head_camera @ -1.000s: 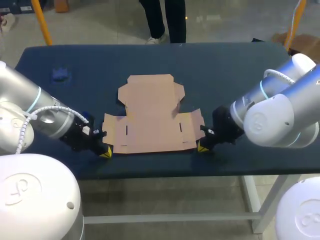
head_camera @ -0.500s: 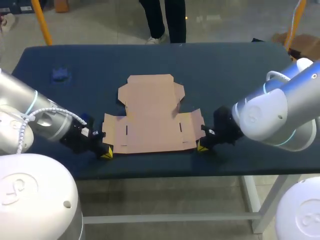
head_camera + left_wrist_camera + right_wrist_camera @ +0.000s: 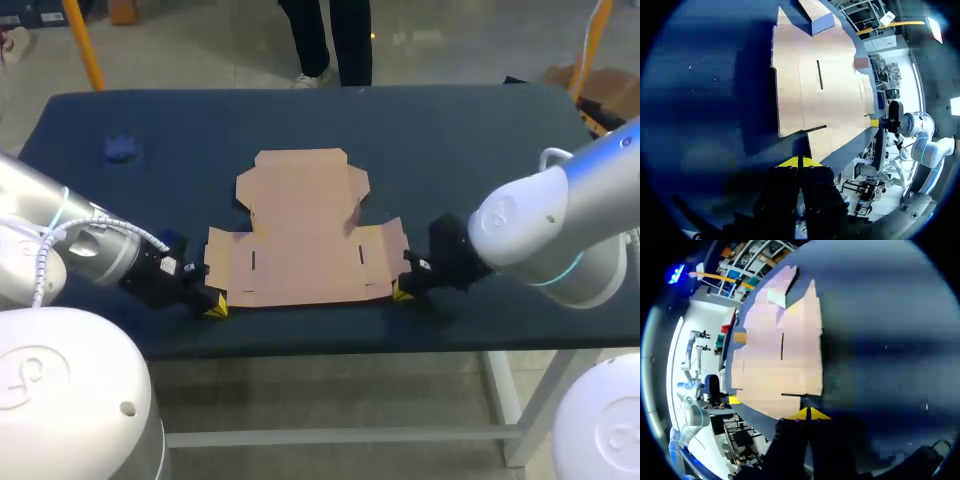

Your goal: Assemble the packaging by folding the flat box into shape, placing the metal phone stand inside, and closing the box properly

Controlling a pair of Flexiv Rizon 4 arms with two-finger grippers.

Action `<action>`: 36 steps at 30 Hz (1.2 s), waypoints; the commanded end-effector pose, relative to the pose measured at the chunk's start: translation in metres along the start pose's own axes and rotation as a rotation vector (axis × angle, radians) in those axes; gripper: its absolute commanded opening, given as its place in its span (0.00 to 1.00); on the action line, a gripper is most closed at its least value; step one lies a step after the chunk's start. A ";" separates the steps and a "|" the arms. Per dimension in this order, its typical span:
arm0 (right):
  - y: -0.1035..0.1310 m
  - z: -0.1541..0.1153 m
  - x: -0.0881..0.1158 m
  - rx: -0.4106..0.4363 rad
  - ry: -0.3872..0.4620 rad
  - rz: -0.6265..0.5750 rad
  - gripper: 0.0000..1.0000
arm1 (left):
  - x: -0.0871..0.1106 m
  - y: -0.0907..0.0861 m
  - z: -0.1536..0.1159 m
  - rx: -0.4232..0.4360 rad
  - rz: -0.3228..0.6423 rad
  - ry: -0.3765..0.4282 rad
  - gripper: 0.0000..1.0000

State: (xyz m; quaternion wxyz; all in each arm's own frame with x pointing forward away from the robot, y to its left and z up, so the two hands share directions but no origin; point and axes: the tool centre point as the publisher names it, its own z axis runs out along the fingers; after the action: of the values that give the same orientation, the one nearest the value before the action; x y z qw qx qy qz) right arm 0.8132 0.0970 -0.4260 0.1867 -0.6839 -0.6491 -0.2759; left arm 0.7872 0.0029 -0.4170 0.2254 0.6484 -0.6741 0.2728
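Tabletop point(image 3: 480, 130) bears the flat box point(image 3: 300, 235); left gripper point(image 3: 213, 307) and right gripper point(image 3: 400, 293), closed on its near corners, should lift evenly.

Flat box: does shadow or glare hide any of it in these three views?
Head view: the flat box is evenly lit, no glare. Left wrist view: a dark shadow lies on the table beside it, its slits plain. Right wrist view: bright light washes it pale, yet slits and edges show.
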 end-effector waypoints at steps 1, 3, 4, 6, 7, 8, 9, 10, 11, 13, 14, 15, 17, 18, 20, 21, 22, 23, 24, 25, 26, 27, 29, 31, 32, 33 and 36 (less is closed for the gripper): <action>0.000 -0.003 -0.002 -0.002 0.073 -0.004 0.00 | -0.003 -0.003 0.004 -0.007 0.000 0.005 0.00; 0.001 -0.003 -0.001 -0.006 0.078 -0.005 0.00 | -0.004 -0.003 0.004 -0.008 0.000 0.007 0.00; 0.001 -0.003 -0.001 -0.009 0.082 -0.005 0.00 | -0.004 -0.003 0.004 -0.008 0.000 0.008 0.00; 0.002 -0.004 -0.001 -0.012 0.087 -0.006 0.00 | -0.004 -0.004 0.004 -0.009 -0.001 0.010 0.00; 0.002 -0.004 -0.001 -0.015 0.091 -0.007 0.00 | -0.004 -0.004 0.004 -0.010 0.000 0.011 0.00; 0.002 -0.004 0.000 -0.017 0.094 -0.007 0.00 | -0.004 -0.004 0.005 -0.010 0.000 0.011 0.00; 0.003 -0.004 0.000 -0.019 0.098 -0.007 0.00 | -0.004 -0.004 0.005 -0.011 0.001 0.013 0.00; 0.003 -0.004 0.000 -0.022 0.103 -0.008 0.00 | -0.004 -0.004 0.005 -0.012 0.002 0.014 0.00; 0.004 -0.003 0.001 -0.022 0.107 -0.009 0.00 | -0.004 -0.005 0.005 -0.014 0.003 0.014 0.00; 0.004 -0.003 0.002 -0.023 0.112 -0.012 0.00 | -0.003 -0.006 0.006 -0.016 0.007 0.016 0.00; 0.005 -0.003 0.002 -0.022 0.113 -0.013 0.00 | -0.003 -0.006 0.007 -0.017 0.008 0.017 0.00; 0.005 -0.002 0.003 -0.022 0.115 -0.015 0.00 | -0.002 -0.006 0.007 -0.019 0.010 0.018 0.00; 0.006 -0.002 0.004 -0.021 0.119 -0.018 0.00 | -0.002 -0.007 0.008 -0.021 0.013 0.019 0.00; 0.006 -0.002 0.004 -0.021 0.120 -0.018 0.00 | -0.001 -0.007 0.008 -0.022 0.014 0.020 0.00; 0.006 -0.001 0.004 -0.019 0.124 -0.020 0.00 | -0.001 -0.008 0.009 -0.022 0.016 0.020 0.00; 0.006 -0.001 0.004 -0.019 0.125 -0.020 0.00 | 0.000 -0.008 0.008 -0.023 0.017 0.020 0.00; 0.006 -0.001 0.004 -0.018 0.126 -0.021 0.00 | 0.000 -0.009 0.008 -0.023 0.019 0.019 0.00; 0.006 -0.001 0.004 -0.018 0.128 -0.022 0.00 | 0.001 -0.009 0.008 -0.023 0.022 0.017 0.00; 0.007 -0.001 0.004 -0.018 0.130 -0.023 0.00 | 0.002 -0.009 0.008 -0.024 0.024 0.015 0.00; 0.007 -0.001 0.004 -0.019 0.132 -0.024 0.00 | 0.003 -0.009 0.008 -0.024 0.026 0.013 0.00; 0.007 -0.001 0.005 -0.019 0.134 -0.025 0.00 | 0.004 -0.009 0.008 -0.025 0.028 0.011 0.00; 0.007 -0.001 0.005 -0.020 0.137 -0.026 0.00 | 0.004 -0.010 0.008 -0.026 0.030 0.009 0.00; 0.008 -0.001 0.006 -0.020 0.140 -0.028 0.00 | 0.005 -0.010 0.008 -0.027 0.032 0.006 0.00; 0.008 -0.001 0.007 -0.019 0.142 -0.031 0.00 | 0.007 -0.011 0.008 -0.027 0.036 0.002 0.00; 0.008 -0.001 0.007 -0.019 0.143 -0.032 0.00 | 0.007 -0.011 0.008 -0.027 0.038 -0.001 0.00; 0.008 -0.001 0.008 -0.019 0.143 -0.034 0.00 | 0.008 -0.011 0.008 -0.030 0.039 -0.005 0.00; 0.009 -0.001 0.009 -0.017 0.143 -0.038 0.00 | 0.009 -0.012 0.008 -0.037 0.040 -0.013 0.00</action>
State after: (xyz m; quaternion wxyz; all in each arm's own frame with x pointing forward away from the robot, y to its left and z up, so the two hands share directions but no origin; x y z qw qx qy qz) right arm 0.8218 0.1055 -0.4184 0.1973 -0.6638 -0.6513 -0.3101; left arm 0.7966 -0.0066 -0.4164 0.2276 0.6312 -0.6916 0.2675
